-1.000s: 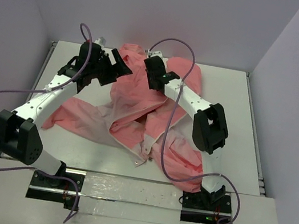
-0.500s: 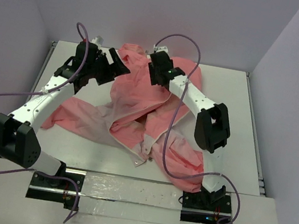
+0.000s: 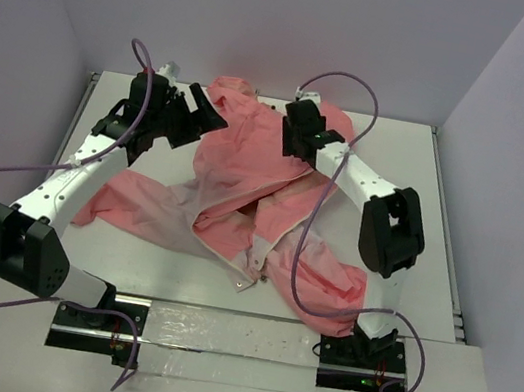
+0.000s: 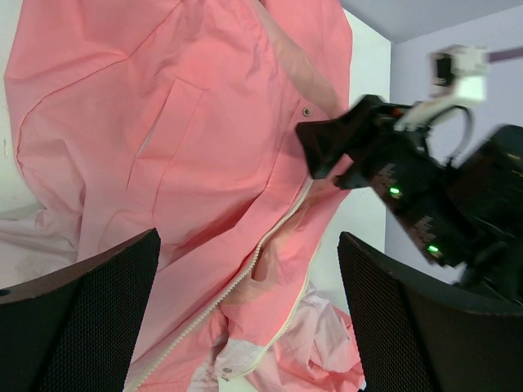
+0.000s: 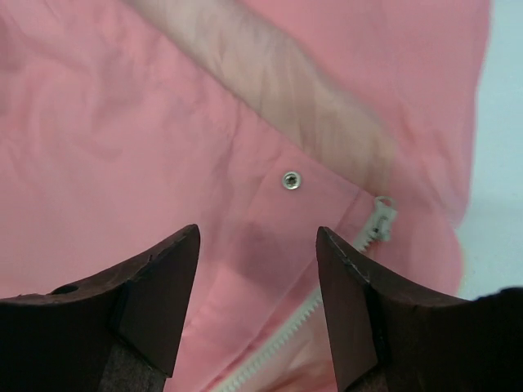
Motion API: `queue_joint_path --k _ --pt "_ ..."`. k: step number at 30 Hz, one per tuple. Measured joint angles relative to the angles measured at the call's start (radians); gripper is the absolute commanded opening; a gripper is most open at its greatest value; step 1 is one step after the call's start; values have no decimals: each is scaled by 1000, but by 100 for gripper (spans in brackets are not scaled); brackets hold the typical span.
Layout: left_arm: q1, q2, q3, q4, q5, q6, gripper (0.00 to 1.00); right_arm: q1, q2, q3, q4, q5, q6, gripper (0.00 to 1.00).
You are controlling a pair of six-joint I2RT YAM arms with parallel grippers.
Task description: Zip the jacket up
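The salmon-pink jacket point(image 3: 247, 168) lies crumpled across the middle of the table, unzipped, with its pale zipper edges apart. My left gripper point(image 3: 206, 108) is open and empty at the jacket's far left edge, high above the fabric. In the left wrist view point(image 4: 247, 241) the zipper teeth point(image 4: 237, 286) run between its fingers point(image 4: 90, 318). My right gripper point(image 3: 292, 142) is open and empty over the jacket's upper right. In the right wrist view point(image 5: 257, 237) it hovers over a metal snap point(image 5: 290, 180), with the zipper slider point(image 5: 381, 217) just to the right.
The white table point(image 3: 417, 183) is walled in by pale partitions on the left, back and right. A sleeve point(image 3: 130, 198) stretches toward the left arm. Purple cables point(image 3: 338, 83) loop above both arms. The jacket's lower part lies close to the right arm's base point(image 3: 362, 351).
My right gripper has moved to the right across the jacket's upper part. My left gripper has shifted slightly and stays open at the jacket's left edge.
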Motion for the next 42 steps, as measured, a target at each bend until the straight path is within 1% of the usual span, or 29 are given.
queue_joint_path --k 7,10,14,19,21,24,31,33,35,37,38,39,42 --pt "0 0 -15 10 12 -3 95 -70 -177 -183 176 -50 134 71" --pt "0 0 -21 11 15 -4 95 -106 -185 -245 215 -100 208 73" --pt "0 0 -24 12 15 -3 95 -143 -183 -318 236 -167 302 73" --pt "0 -1 -28 14 15 -3 95 -155 -167 -333 253 -228 399 74" --pt "0 -2 -35 14 15 -3 95 -155 -163 -333 265 -247 426 71" --pt "0 -4 -43 14 14 -3 95 -155 -147 -327 271 -263 454 68" --pt "0 -5 -43 11 8 4 96 -155 -106 -292 259 -271 490 68" --pt "0 -6 -43 11 6 4 96 -155 -106 -292 261 -268 500 63" --pt "0 -6 -43 12 6 4 95 -155 -106 -295 263 -264 510 49" --pt "0 -6 -43 14 8 2 95 -156 -105 -297 265 -260 524 17" --pt "0 -6 -43 17 11 0 95 -156 -105 -297 266 -259 530 4" --pt "0 -6 -44 23 16 -2 95 -156 -104 -299 269 -262 535 1" --pt "0 -6 -56 59 37 -5 95 -160 -106 -324 322 -295 550 0"
